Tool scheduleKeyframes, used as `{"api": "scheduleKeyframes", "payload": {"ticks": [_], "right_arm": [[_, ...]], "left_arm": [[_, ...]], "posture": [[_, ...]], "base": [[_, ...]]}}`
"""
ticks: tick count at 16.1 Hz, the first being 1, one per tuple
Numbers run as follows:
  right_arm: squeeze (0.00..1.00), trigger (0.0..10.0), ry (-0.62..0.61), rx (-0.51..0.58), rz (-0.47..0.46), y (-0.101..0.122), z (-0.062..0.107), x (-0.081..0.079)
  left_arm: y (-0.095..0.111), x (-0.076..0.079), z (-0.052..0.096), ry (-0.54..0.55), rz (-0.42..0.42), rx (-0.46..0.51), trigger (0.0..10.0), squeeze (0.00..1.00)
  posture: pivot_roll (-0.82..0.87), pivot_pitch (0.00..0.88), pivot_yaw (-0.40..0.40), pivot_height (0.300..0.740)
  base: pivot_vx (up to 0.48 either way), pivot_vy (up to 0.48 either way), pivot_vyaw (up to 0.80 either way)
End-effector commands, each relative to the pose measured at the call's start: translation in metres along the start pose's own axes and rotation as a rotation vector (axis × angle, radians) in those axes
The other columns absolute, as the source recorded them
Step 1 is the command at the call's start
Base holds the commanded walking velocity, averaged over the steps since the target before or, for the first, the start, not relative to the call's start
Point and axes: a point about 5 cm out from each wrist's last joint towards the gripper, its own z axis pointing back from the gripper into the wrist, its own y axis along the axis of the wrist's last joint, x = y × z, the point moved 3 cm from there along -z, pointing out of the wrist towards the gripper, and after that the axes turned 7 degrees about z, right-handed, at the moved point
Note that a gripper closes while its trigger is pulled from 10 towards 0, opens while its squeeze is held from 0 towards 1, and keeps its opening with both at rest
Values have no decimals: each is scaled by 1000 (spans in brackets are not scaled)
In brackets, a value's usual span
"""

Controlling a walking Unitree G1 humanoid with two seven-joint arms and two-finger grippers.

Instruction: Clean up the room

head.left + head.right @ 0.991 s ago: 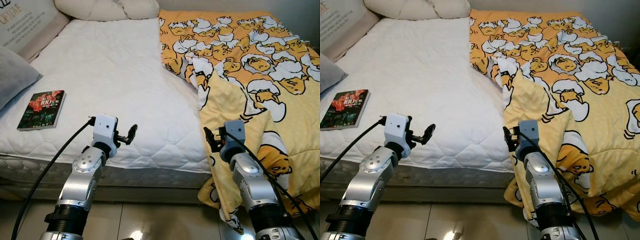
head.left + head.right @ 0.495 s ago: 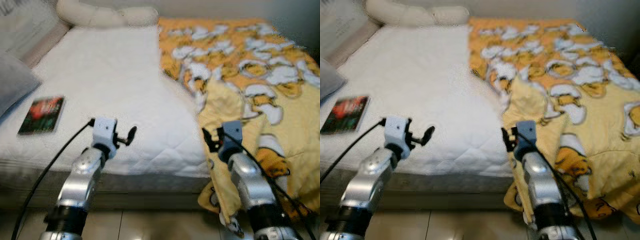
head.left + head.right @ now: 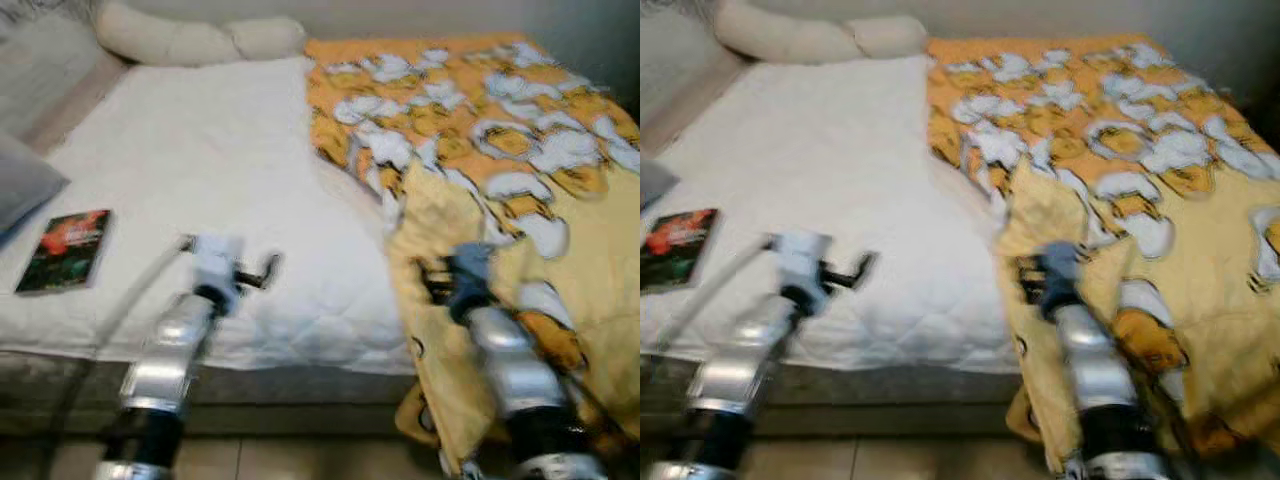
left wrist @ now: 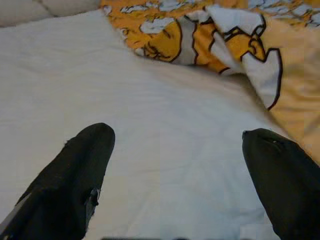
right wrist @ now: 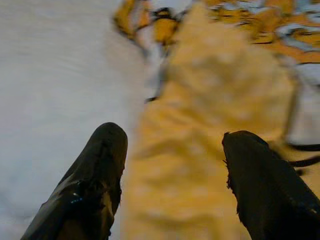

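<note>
Both grippers up at the bed's (image 3: pixel 200 150) near edge, fingers spread, nothing held.
Left gripper (image 4: pixel 175 165) over white mattress, right gripper (image 5: pixel 172 165) over the yellow blanket (image 3: pixel 520 160); book (image 3: pixel 63 250) by the left edge.

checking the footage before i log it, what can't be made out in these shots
- Book title: head views blurred by motion, cover unreadable.
- Grey pillow: cut off by the left edge, left eye view.
- Right claw above the yellow blanket: right wrist view smeared, print unclear.
- Left claw: finger bases cut off by the frame's bottom edge, left wrist view.
</note>
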Motion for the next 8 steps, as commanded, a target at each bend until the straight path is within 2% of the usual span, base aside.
{"api": "scheduleKeyframes", "payload": {"ticks": [1,8], "right_arm": [[0,10000,35,25,-18,8,-4,-14],[0,10000,40,28,-53,8,-1,-11]], "left_arm": [[4,-14,4,39,-13,4,10000,35],[5,-16,6,42,-17,4,10000,27]], "posture": [[-30,0,49,740],[-21,0,42,740]], "base": [[360,0,0],[337,0,0]]}}
